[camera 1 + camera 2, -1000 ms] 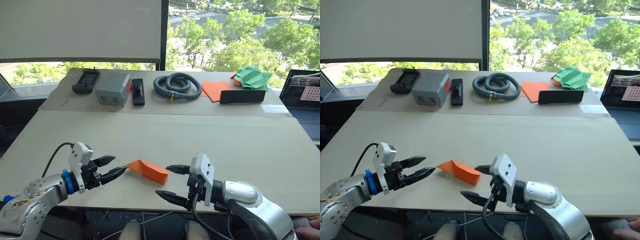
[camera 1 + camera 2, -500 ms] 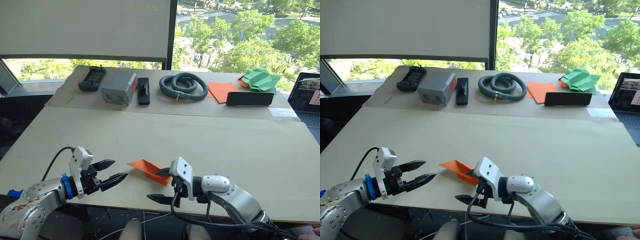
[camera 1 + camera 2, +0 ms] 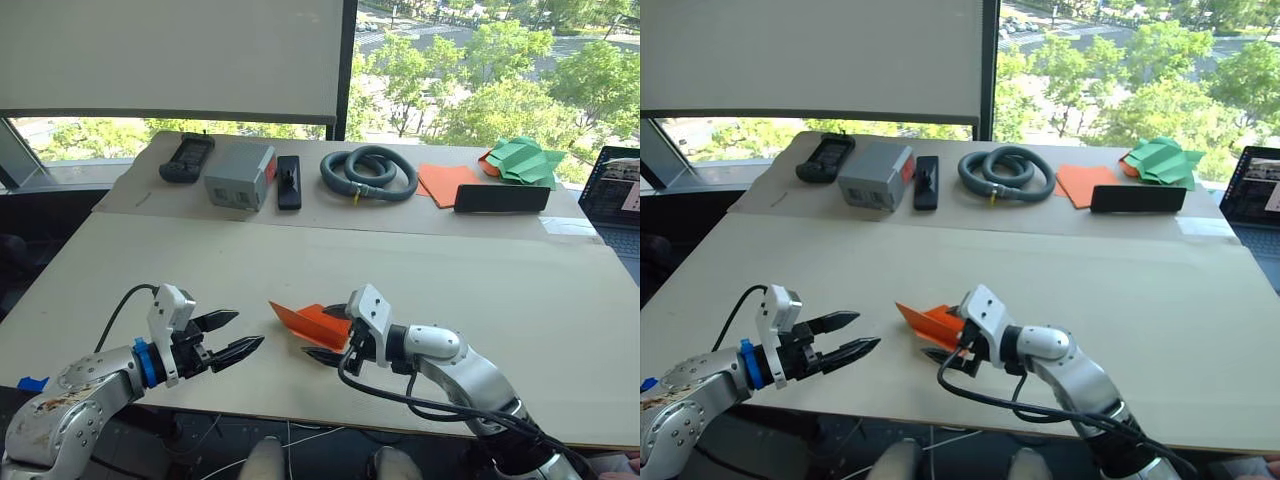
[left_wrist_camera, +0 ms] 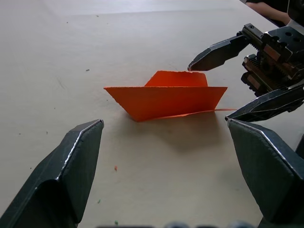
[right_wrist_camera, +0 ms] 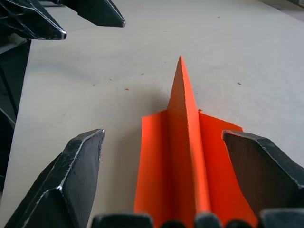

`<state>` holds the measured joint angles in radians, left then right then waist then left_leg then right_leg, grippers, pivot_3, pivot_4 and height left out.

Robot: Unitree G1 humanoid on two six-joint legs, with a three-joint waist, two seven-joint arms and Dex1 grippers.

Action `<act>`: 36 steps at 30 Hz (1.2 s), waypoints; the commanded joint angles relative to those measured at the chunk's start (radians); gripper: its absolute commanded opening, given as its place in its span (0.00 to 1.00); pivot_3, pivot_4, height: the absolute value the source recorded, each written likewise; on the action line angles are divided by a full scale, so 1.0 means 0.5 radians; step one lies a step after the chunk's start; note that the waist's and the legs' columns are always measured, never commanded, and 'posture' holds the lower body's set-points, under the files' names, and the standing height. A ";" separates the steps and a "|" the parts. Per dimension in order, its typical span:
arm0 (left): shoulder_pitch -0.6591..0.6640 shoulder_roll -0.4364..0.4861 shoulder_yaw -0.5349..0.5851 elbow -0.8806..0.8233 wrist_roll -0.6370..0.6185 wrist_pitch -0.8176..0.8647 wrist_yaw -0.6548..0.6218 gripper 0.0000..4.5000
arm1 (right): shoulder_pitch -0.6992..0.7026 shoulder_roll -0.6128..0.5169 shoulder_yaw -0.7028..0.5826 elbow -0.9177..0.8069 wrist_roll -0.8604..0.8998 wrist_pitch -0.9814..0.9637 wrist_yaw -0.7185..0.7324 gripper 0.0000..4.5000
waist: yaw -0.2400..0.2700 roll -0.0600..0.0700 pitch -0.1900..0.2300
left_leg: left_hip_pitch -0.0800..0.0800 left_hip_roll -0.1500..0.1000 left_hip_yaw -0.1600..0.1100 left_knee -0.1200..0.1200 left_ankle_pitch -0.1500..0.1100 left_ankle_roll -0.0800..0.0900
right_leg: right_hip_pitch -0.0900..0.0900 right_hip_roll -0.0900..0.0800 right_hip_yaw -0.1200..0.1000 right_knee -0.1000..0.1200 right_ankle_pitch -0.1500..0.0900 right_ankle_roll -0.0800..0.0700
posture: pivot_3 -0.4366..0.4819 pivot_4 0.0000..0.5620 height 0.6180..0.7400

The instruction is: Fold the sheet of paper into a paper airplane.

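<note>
The sheet of paper (image 3: 306,321), now an orange pointed dart with an upright fin, rests on the tan table (image 3: 420,270) near its front edge. My right gripper (image 3: 318,335) is open, and its two black fingers straddle the dart's blunt rear end (image 5: 183,142). In the left wrist view the upper fingertip (image 4: 192,66) sits just at the top of the flap of the paper airplane (image 4: 166,99). My left gripper (image 3: 248,328) is open and empty, a short way to the left of the dart's pointed nose.
Along the table's back edge lie a black handheld device (image 3: 187,158), a grey box (image 3: 240,175), a black remote (image 3: 288,181), a coiled hose (image 3: 368,172), a flat orange sheet (image 3: 445,183), a black bar (image 3: 502,197) and green folded papers (image 3: 520,158). A laptop (image 3: 615,195) stands at the far right.
My left gripper let go of the paper and stayed about where it was. The paper came down onto the table. My right gripper moved in around its rear end.
</note>
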<state>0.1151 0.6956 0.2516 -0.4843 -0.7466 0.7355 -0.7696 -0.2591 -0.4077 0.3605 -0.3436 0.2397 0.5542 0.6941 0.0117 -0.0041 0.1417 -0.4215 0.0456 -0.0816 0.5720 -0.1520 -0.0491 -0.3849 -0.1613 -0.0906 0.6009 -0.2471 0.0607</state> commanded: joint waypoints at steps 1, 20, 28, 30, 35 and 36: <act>-0.025 0.013 0.010 -0.031 -0.013 -0.028 -0.016 0.99 | -0.026 0.043 -0.090 -0.076 0.072 0.008 -0.011 0.98 | -0.001 0.000 0.000 | 0.001 0.000 0.000 0.000 0.000 0.000 | 0.000 0.000 0.000 0.001 0.000 0.000 | 0.48 0.27 0.77; -0.042 0.040 0.029 -0.077 -0.051 0.032 -0.004 1.00 | -0.030 0.060 -0.058 0.054 -0.047 -0.092 0.017 0.49 | -0.001 -0.001 -0.001 | 0.008 0.001 0.002 0.002 0.001 0.001 | 0.000 0.000 0.003 0.016 0.000 -0.001 | 0.48 0.27 0.77; -0.032 0.037 0.021 -0.094 -0.055 0.046 0.015 1.00 | -0.006 0.017 0.011 0.057 -0.146 -0.141 0.031 0.34 | -0.001 -0.001 -0.001 | 0.010 0.002 0.003 0.002 0.000 0.001 | 0.000 0.000 0.004 0.016 -0.001 -0.002 | 0.48 0.27 0.77; -0.029 0.035 0.015 -0.099 -0.055 0.052 0.018 1.00 | 0.000 0.024 0.022 0.084 -0.172 -0.165 0.021 0.34 | -0.001 -0.001 -0.001 | 0.010 0.002 0.003 0.002 0.000 0.001 | 0.000 0.000 0.004 0.016 -0.001 -0.002 | 0.48 0.27 0.77; -0.031 0.034 0.024 -0.114 -0.069 0.073 0.028 1.00 | -0.010 0.020 0.055 0.154 -0.260 -0.215 -0.004 0.34 | -0.001 -0.001 -0.001 | 0.011 0.002 0.003 0.002 0.000 0.001 | 0.000 0.000 0.004 0.017 -0.001 -0.002 | 0.48 0.27 0.77; -0.030 0.033 0.023 -0.118 -0.070 0.075 0.031 1.00 | -0.009 0.024 0.053 0.160 -0.263 -0.218 -0.002 0.34 | -0.001 -0.001 -0.001 | 0.011 0.002 0.003 0.002 0.000 0.001 | 0.000 0.000 0.004 0.017 -0.001 -0.002 | 0.48 0.27 0.77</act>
<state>0.1004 0.7066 0.2509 -0.5040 -0.7579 0.7698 -0.7561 -0.2562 -0.4008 0.3854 -0.2497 0.1149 0.4754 0.6943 0.0114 -0.0048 0.1411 -0.4162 0.0466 -0.0799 0.5729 -0.1518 -0.0488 -0.3847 -0.1611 -0.0887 0.6093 -0.2475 0.0598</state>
